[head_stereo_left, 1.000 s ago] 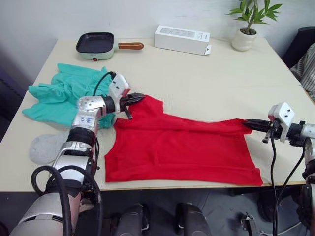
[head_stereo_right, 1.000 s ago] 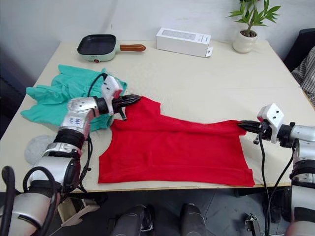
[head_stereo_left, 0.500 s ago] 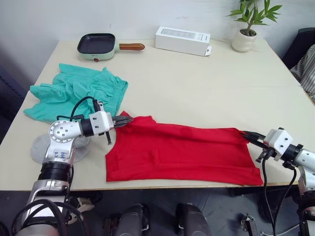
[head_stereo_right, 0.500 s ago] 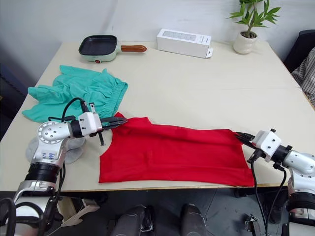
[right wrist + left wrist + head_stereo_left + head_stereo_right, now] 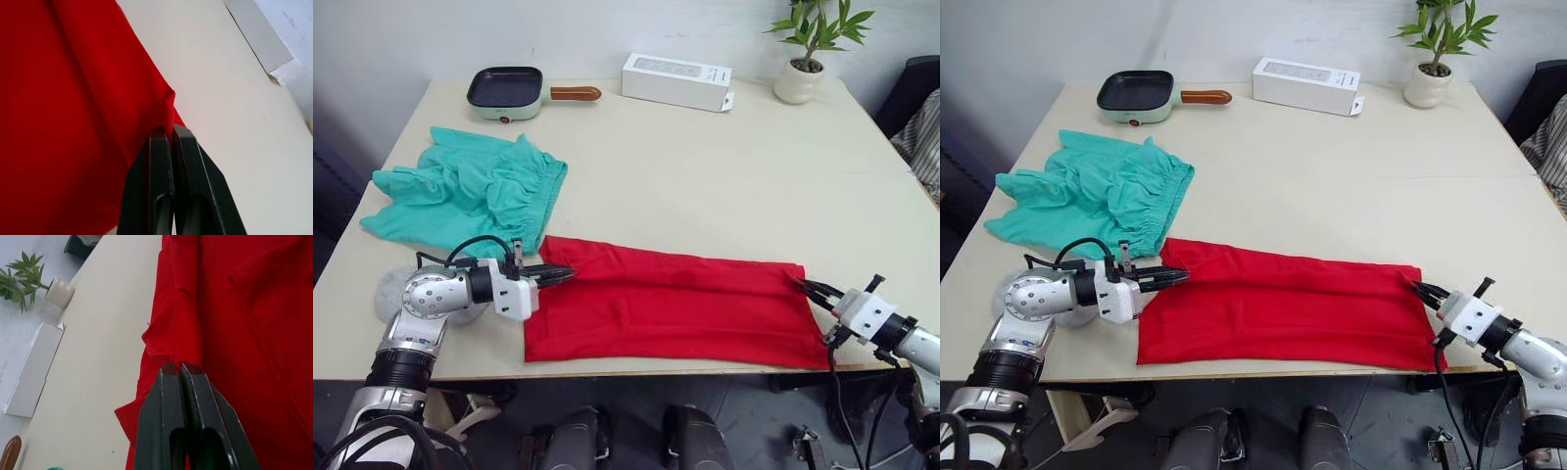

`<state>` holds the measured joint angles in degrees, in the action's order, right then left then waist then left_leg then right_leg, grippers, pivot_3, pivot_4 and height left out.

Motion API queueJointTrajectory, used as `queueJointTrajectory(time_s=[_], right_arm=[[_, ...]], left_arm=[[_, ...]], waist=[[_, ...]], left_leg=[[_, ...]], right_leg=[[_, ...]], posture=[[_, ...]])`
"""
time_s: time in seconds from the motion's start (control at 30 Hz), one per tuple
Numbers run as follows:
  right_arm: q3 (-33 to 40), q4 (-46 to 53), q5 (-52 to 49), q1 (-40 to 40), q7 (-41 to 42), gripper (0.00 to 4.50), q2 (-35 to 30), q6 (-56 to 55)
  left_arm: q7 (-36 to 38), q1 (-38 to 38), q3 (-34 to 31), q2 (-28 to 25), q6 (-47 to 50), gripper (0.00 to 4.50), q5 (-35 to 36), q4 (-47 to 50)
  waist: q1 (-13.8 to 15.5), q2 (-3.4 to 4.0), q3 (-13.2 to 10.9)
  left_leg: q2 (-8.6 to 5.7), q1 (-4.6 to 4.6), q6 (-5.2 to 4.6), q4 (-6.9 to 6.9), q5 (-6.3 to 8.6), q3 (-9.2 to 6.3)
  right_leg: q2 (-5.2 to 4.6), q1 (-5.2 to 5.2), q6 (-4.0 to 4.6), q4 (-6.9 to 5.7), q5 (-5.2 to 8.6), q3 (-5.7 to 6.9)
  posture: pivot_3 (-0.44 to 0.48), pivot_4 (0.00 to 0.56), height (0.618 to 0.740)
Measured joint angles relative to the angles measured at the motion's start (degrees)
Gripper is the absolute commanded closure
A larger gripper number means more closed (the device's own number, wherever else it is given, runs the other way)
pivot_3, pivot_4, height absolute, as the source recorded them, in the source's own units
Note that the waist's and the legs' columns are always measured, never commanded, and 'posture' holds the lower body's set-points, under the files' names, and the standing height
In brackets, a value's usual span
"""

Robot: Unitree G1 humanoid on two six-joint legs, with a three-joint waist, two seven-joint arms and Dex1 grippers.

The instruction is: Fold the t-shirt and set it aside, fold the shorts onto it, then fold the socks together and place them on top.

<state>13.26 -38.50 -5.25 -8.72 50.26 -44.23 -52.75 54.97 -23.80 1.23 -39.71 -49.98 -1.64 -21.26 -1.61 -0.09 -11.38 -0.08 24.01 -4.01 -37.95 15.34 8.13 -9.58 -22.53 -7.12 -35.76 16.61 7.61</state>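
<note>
The red t-shirt point(image 5: 671, 308) lies folded lengthwise near the table's point(image 5: 724, 166) front edge; left gripper point(image 5: 558, 275) and right gripper point(image 5: 806, 286) each pinch an end, fingers closed on cloth.

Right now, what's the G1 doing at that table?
Folding laundry. Both end effectors, left and right, are shut on opposite ends of the red t-shirt, which lies as a long band along the table's near edge. The teal shorts and grey socks lie unfolded on the left.

Home-like room: table point(image 5: 724, 186), potted plant point(image 5: 808, 44)
</note>
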Motion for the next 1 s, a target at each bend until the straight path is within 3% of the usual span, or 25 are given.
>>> queueJointTrajectory(time_s=[0.17,0.23,0.27,0.33,0.57,0.7,0.8,0.87,1.0], right_arm=[[-1.48,-1.20,0.91,1.77,-1.21,4.49,-0.42,-2.40],[-1.62,-1.19,0.88,2.58,-1.44,4.50,-0.84,-2.41],[-1.62,-1.03,0.46,3.04,-1.39,4.30,-1.15,-2.19],[-1.62,0.33,-2.20,4.55,0.24,3.85,-2.09,-0.37],[-0.74,3.42,-11.31,9.27,8.91,1.35,-7.11,6.62],[2.81,4.93,-16.93,11.04,14.54,0.05,-11.55,15.18],[5.70,11.20,-23.25,13.82,16.82,0.05,-13.58,28.69],[7.85,17.17,-27.88,14.59,16.93,0.00,-14.52,39.34],[9.25,29.03,-33.36,14.19,14.53,0.91,-14.06,54.23]], left_arm=[[-0.97,2.05,1.75,-1.30,-1.42,4.50,-0.97,-0.19],[-0.85,2.30,2.74,-1.66,-1.12,4.05,-0.87,-0.16],[-0.45,2.39,3.09,-1.95,-0.56,3.84,-0.21,-0.11],[0.39,2.81,3.59,-3.13,0.39,3.24,1.37,0.05],[3.87,5.76,3.62,-7.96,2.56,0.98,7.10,2.45],[6.67,10.26,0.84,-11.04,18.23,0.00,17.41,7.34],[6.77,11.67,-1.76,-12.76,37.34,0.00,27.54,13.07],[5.59,10.98,-3.92,-13.03,50.25,0.42,34.67,17.34],[1.43,5.19,-4.59,-8.98,62.94,1.56,38.63,20.73]], waist=[[0.01,0.01,0.01],[0.08,0.01,0.01],[0.07,0.01,0.01],[0.00,0.01,0.01],[-0.01,0.01,0.01],[0.04,0.06,-0.01],[0.15,0.05,-0.01],[0.13,0.06,-0.01],[0.57,0.05,-0.01]], left_leg=[[0.02,-0.03,-0.07,0.02,-0.02,0.02],[0.02,-0.03,-0.09,0.02,0.00,0.01],[0.02,-0.03,-0.09,0.02,0.01,0.01],[0.05,-0.04,-0.08,0.02,0.02,0.01],[0.10,-0.20,0.10,0.03,0.29,0.01],[0.17,-0.27,0.07,0.02,0.35,0.02],[0.21,-0.31,0.14,0.03,0.42,-0.05],[0.21,-0.34,0.15,0.03,0.43,-0.05],[0.21,-0.41,0.25,0.04,0.48,-0.04]], right_leg=[[-0.01,0.01,0.00,0.01,0.00,-0.02],[-0.03,0.01,0.00,0.01,0.00,-0.03],[-0.04,0.01,0.00,0.02,0.00,-0.04],[-0.05,0.01,0.00,0.02,0.00,-0.05],[-0.06,0.15,0.02,0.10,0.01,-0.08],[-0.06,0.15,0.05,0.08,0.03,-0.39],[-0.08,0.22,0.09,0.07,0.05,-0.62],[-0.08,0.24,0.09,0.10,0.05,-0.68],[0.00,0.30,0.09,0.11,0.07,-0.67]], posture=[[0.000,0.150,0.740],[0.000,0.150,0.740],[0.000,0.150,0.740],[0.000,0.150,0.740],[0.000,0.150,0.740],[0.000,0.150,0.740],[0.000,0.150,0.740],[0.000,0.150,0.740],[0.000,0.150,0.740]])
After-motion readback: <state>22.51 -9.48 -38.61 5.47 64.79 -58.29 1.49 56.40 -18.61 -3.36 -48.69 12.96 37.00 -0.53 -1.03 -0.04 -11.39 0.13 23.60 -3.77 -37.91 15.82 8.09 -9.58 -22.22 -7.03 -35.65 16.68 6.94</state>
